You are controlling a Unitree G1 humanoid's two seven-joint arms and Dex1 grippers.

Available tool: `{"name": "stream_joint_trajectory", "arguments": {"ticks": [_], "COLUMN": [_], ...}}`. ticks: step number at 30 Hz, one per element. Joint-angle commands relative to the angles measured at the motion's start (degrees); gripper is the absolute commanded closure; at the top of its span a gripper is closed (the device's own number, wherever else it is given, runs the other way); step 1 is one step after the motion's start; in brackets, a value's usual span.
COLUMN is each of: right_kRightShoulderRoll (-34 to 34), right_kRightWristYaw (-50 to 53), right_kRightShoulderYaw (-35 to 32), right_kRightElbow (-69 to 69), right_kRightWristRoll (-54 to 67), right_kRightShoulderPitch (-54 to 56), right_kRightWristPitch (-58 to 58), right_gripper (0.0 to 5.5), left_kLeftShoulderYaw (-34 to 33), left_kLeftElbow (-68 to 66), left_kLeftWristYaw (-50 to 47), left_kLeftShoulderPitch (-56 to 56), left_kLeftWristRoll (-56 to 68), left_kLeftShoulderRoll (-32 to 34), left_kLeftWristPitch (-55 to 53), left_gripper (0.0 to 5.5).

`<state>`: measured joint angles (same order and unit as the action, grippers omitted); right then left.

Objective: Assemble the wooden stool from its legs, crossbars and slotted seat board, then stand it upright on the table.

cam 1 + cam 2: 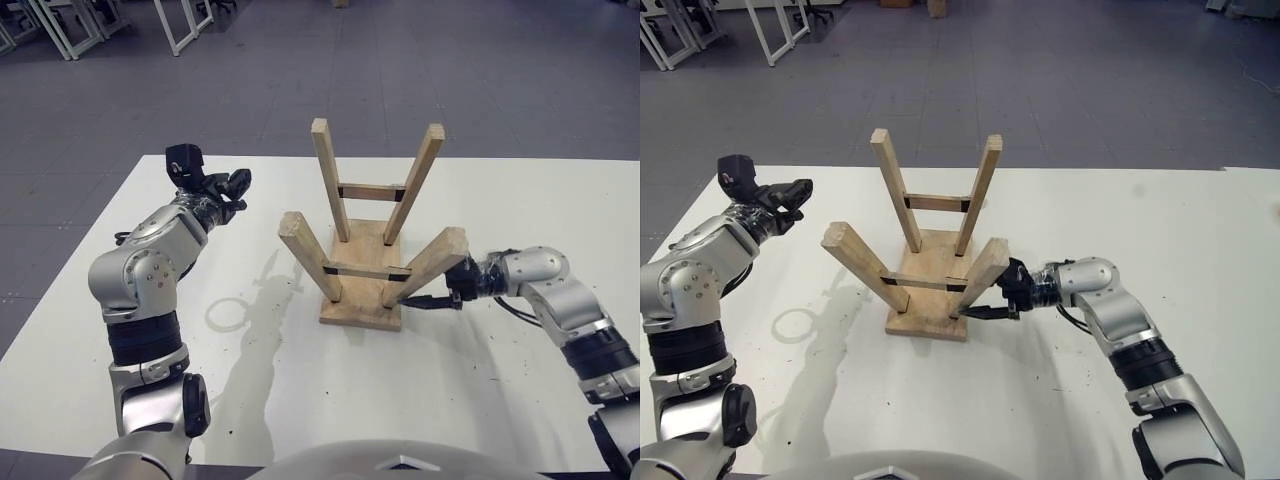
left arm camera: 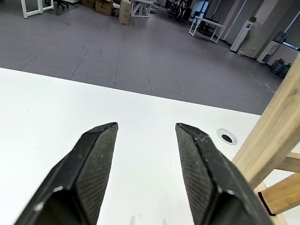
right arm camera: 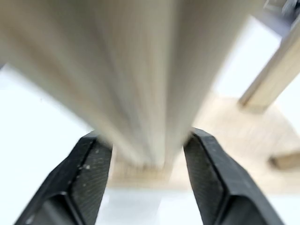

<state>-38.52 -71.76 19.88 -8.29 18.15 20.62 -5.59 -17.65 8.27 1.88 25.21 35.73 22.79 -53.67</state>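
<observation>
The wooden stool is seen put together but inverted near the middle of the white surface. The slotted seat board is laid flat on the surface, and four legs are splayed upward from it. The far pair is joined by the far crossbar and the near pair by the near crossbar. With all four legs and both crossbars fitted, the joining of the parts is judged done, though how firmly the legs are seated in the slots cannot be told. What is left is judged to be the turning over, so that the stool is stood on its legs with the board uppermost. The near right leg is being let go low down, just above the seat board, by the right gripper, whose fingers are opening on either side of the wood. The left gripper is held raised to the left of the stool, apart from it, released, with nothing between its spread fingers. A faint ring mark is noted on the surface between the left arm and the seat board.
</observation>
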Motion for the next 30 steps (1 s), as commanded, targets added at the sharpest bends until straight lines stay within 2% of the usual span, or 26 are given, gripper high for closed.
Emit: {"name": "stream_joint_trajectory", "arguments": {"ticks": [1, 4, 7, 9, 11, 14, 17, 21, 25, 30], "right_kRightShoulderRoll": [-0.1, -3.4, -9.7, -12.0, -9.9, -1.4, 7.6, 31.5, 42.4, 44.7], "right_kRightWristYaw": [0.0, -1.0, 0.6, 5.9, 14.4, 30.2, 40.8, 57.5, 62.2, 62.2], "right_kRightShoulderYaw": [-0.7, -0.3, 0.6, -1.9, -8.5, -21.7, -31.0, -43.6, -45.1, -46.8], "right_kRightElbow": [-0.3, -1.4, -3.8, -2.6, 2.7, 17.5, 33.7, 54.5, 63.3, 65.9], "right_kRightWristRoll": [-2.4, -6.9, -16.4, -20.2, -18.8, -13.9, -6.8, 8.0, 14.0, 16.3], "right_kRightShoulderPitch": [-0.7, -0.7, -1.2, -2.9, -4.8, -5.8, -3.8, 5.3, 13.2, 18.2], "right_kRightWristPitch": [0.7, 3.4, 6.4, 2.7, -5.9, -21.2, -36.7, -62.9, -77.8, -86.7], "right_gripper": [2.24, 1.66, 1.66, 1.66, 1.66, 1.66, 1.66, 1.66, 1.66, 1.66], "left_kLeftShoulderYaw": [0.2, 0.8, 5.6, 10.4, 14.4, 21.3, 25.8, 26.7, 26.5, 27.0], "left_kLeftElbow": [1.5, 2.4, 3.7, 4.2, 4.9, 8.2, 12.7, 15.1, 13.7, 14.1], "left_kLeftWristYaw": [0.3, 0.4, 1.4, 1.2, 0.2, 0.8, 3.1, 5.9, 6.3, 5.0], "left_kLeftShoulderPitch": [-0.9, -1.9, -5.8, -9.8, -14.2, -20.1, -24.7, -28.2, -28.5, -28.9], "left_kLeftWristRoll": [-0.5, -1.0, -5.5, -10.7, -14.7, -19.2, -20.3, -19.7, -20.3, -21.2], "left_kLeftShoulderRoll": [-0.4, -0.2, 2.5, 4.4, 4.0, 4.3, 5.5, 6.1, 4.3, 0.6], "left_kLeftWristPitch": [-1.1, -1.8, -1.2, 0.2, 0.9, 0.7, -2.0, -4.8, -4.0, -4.6], "left_gripper": [3.20, 3.20, 3.20, 3.20, 3.20, 3.20, 3.20, 3.20, 3.20, 3.20]}}
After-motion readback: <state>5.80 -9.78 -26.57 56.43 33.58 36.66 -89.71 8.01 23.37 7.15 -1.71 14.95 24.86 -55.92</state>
